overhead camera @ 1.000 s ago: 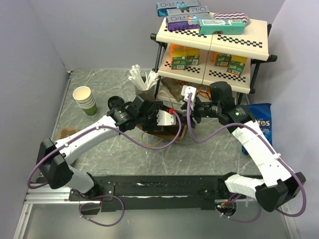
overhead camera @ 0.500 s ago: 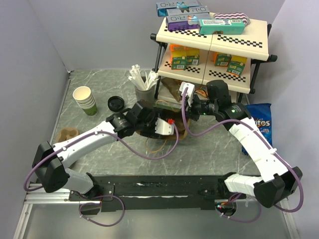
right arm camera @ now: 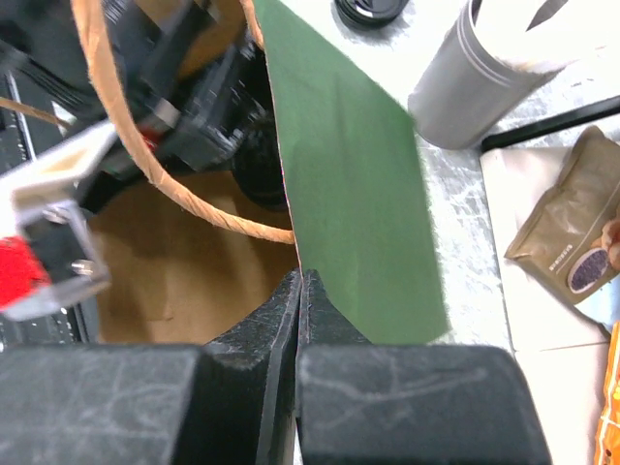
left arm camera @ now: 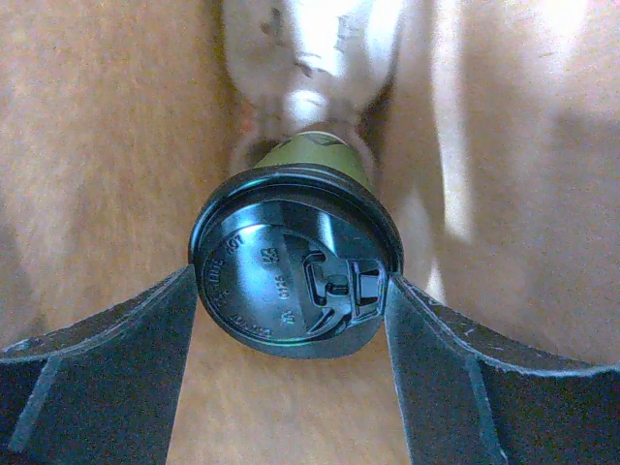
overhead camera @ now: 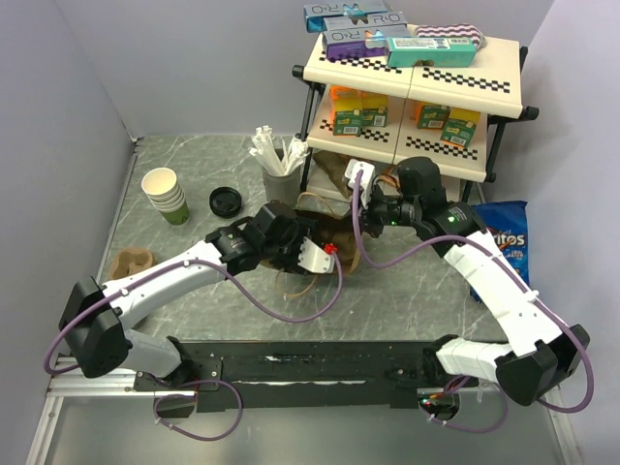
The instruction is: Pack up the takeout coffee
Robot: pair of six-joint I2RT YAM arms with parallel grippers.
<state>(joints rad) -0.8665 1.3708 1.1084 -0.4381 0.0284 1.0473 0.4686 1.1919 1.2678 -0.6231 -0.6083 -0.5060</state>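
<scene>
Two slim robot arms. The left arm and the right arm are each built of glossy white shell links joined by black cylindrical joints, ending in chunky black bases. A thin purple cable loops loosely along each arm. The left fingers are matte black wedges. The right fingers are black and scuffed with pale scratches.

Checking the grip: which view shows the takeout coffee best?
Left wrist: the takeout coffee fills the frame, in the left hand, inside the bag. Top and right wrist views: left arm and bag hide it.
</scene>
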